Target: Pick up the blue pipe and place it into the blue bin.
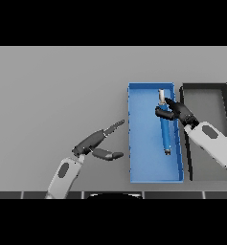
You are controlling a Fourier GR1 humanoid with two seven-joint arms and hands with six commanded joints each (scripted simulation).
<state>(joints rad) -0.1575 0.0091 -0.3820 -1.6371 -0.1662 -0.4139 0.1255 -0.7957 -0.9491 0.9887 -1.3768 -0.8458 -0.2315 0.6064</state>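
**benchwatcher:** Counter [52, 95] first, nearest bit — the left robot hand [96, 142] sits low and a little left of centre, hovering over bare grey with its fingers stretched out straight toward the bin and the thumb splayed off to the side. Holding nothing, just loose and open. It's just beside the blue bin's left wall, not touching as far as I can see.

**pipefan22:** And the pipe?

**benchwatcher:** Blue pipe [165, 131] is over the blue bin [146, 162], right-hand half, running nearly lengthwise with its pale end [161, 94] pointing to the far wall. The right robot hand [176, 111] comes in from the right side and has its fingers and thumb curled round the upper part of the pipe — definitely gripping it.

**pipefan22:** Resting on the bin floor or lifted?

**benchwatcher:** Can't tell from this angle. Farther right, just beside the blue one, there's a dark bin [204, 87], with the right forearm crossing over it.
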